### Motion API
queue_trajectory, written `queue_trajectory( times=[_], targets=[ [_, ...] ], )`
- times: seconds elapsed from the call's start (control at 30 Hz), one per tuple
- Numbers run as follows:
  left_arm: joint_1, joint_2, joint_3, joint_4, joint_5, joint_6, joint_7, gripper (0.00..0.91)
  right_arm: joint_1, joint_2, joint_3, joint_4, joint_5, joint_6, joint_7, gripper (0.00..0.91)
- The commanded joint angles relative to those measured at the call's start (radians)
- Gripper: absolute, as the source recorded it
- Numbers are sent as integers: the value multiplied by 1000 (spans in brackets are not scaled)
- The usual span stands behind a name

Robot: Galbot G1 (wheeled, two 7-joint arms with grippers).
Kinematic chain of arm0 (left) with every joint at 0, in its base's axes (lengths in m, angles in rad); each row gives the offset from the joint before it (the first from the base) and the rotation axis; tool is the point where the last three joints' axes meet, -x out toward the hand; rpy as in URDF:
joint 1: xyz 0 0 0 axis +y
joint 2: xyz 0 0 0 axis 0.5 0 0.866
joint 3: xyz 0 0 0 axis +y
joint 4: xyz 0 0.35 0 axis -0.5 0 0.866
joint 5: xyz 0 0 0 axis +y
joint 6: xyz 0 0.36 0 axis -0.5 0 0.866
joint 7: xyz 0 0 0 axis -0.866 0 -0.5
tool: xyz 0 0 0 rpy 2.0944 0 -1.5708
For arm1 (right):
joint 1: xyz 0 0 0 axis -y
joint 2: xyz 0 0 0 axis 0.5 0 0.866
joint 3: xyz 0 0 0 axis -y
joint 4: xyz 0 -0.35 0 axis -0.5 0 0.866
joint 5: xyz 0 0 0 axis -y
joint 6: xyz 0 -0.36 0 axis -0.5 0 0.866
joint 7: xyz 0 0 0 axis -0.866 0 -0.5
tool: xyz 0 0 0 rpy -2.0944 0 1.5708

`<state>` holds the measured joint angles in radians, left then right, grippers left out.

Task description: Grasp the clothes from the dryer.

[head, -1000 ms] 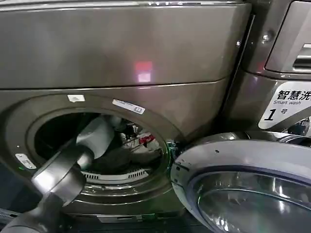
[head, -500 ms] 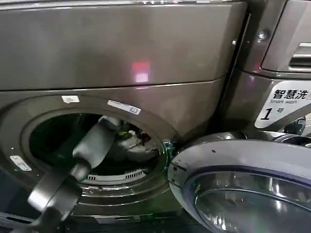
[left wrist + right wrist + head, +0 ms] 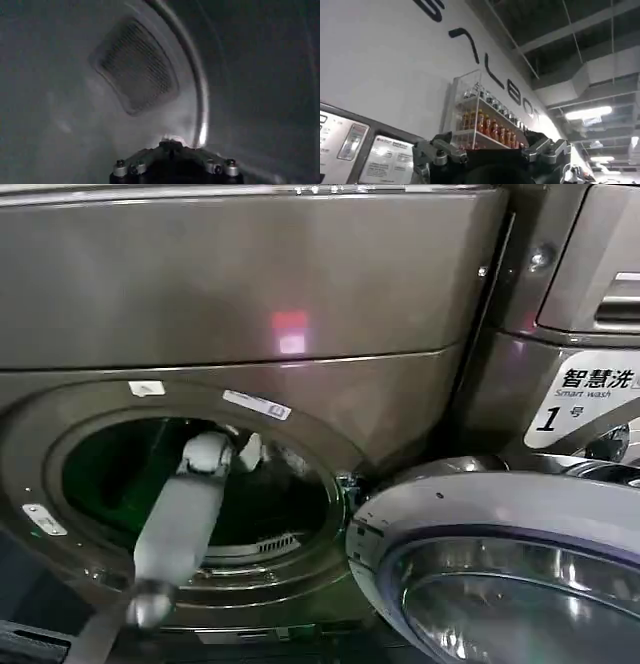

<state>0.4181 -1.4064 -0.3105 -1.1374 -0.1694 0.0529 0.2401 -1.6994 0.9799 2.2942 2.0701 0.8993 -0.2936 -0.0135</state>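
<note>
The dryer [image 3: 250, 294] is the large bronze-grey machine in front of me, its round port [image 3: 330, 454] open. My left arm [image 3: 180, 519] reaches through the port, and its wrist [image 3: 207, 452] is deep in the dark drum. A small pale patch [image 3: 250, 450] shows beside the wrist; I cannot tell whether it is the clothes. In the left wrist view my left gripper [image 3: 171, 150] faces the grey drum wall and a ribbed vent grille [image 3: 135, 70]. My right gripper [image 3: 490, 160] points up at a wall, away from the dryer.
The dryer's round glass door [image 3: 480, 564] hangs open at lower right, close to the port. A like machine [image 3: 590, 399] with a white "Smart wash" label stands to the right. The right wrist view shows a clear shelf of bottles [image 3: 485, 125] and ceiling lights.
My left arm has risen inside the drum, and its forearm now stands steeper. The white cloth with red marks seen behind it earlier no longer shows.
</note>
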Motion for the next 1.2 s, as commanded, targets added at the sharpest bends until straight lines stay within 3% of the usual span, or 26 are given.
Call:
queue_trajectory(
  times=[0.03, 0.17, 0.3, 0.47, 1.2],
  targets=[
    [200, -32, -125, -289, -37, -71, -312, 0, -9, -5, 15, -5, 2, 12, -2, 907],
    [264, -53, -143, -348, 27, -69, -413, 0, -12, -9, 24, -10, 1, 42, 0, 907],
    [346, -67, -141, -414, 64, -61, -404, 0, -17, -11, 40, -18, 0, 83, -8, 907],
    [342, -68, -143, -414, 69, -57, -392, 0, -24, -13, 52, -29, 2, 111, 3, 907],
    [344, -57, -135, -442, 80, -52, -363, 0, -14, -5, 50, -21, 10, 121, -23, 907]
  ],
)
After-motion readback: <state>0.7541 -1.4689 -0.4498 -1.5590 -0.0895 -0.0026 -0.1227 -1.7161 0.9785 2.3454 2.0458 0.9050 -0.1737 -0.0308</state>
